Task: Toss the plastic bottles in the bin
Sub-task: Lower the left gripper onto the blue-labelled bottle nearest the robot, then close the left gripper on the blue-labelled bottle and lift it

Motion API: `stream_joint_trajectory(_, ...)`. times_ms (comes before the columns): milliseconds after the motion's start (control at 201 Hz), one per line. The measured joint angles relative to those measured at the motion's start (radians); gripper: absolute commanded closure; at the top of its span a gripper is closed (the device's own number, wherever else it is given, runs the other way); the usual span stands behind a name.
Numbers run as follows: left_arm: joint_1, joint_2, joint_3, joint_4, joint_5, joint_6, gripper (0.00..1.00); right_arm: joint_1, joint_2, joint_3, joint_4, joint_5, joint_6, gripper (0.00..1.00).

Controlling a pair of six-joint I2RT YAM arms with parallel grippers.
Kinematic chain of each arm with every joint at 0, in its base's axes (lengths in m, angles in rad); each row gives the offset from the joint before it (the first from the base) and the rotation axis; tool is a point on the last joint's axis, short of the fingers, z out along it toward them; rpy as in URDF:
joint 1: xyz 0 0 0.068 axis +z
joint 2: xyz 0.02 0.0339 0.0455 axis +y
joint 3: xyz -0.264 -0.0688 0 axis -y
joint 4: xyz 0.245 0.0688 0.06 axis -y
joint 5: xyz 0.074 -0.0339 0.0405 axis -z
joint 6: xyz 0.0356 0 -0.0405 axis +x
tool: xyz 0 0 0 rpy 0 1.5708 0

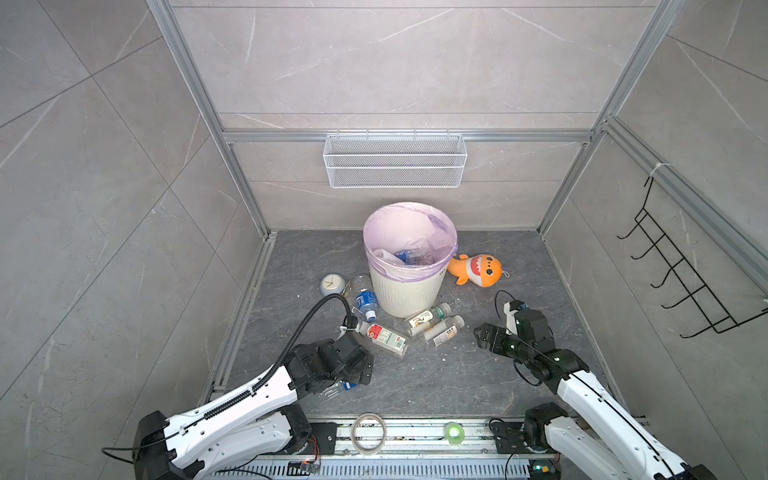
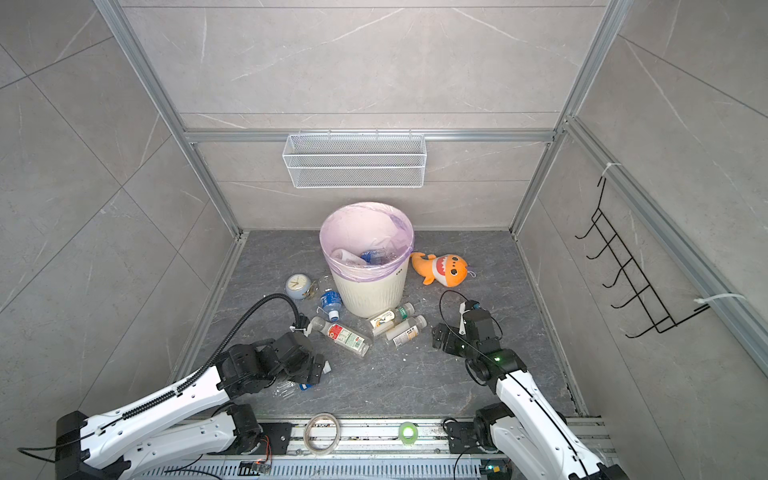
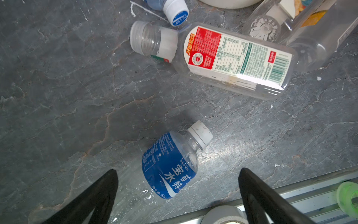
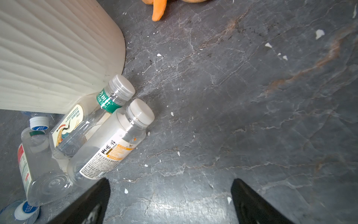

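Observation:
The bin [image 1: 409, 293] stands at the back middle of the floor, with bottles [image 1: 411, 257] inside its pink bag. A small blue-labelled bottle [image 3: 170, 163] lies on the floor between the fingers of my open left gripper [image 3: 178, 170], touching neither. In both top views that gripper [image 1: 361, 370] hides most of it. Just beyond lies a red-and-white labelled bottle [image 1: 386, 338] [image 3: 232, 58]. Two bottles [image 1: 428, 318] [image 1: 442, 330] lie against the bin's foot, also in the right wrist view [image 4: 87, 124] [image 4: 108, 147]. My right gripper [image 1: 482, 332] [image 4: 170, 180] hangs open and empty to their right. Another blue-labelled bottle [image 1: 365, 299] lies left of the bin.
A round clock [image 1: 332, 284] sits left of the bin and an orange plush shark [image 1: 478, 270] right of it. A wire mesh basket [image 1: 395, 160] hangs on the back wall, a black hook rack [image 1: 681, 270] on the right wall. Tape rolls [image 1: 368, 432] [image 1: 453, 432] rest on the front rail.

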Motion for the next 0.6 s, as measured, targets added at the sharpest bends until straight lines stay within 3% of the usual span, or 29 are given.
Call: stream_joint_trajectory(597, -0.005, 0.131, -0.051, -0.027, 0.031, -0.104, 0.01, 0.0, 0.0, 0.0, 0.0, 0.0, 0.0, 0.01)
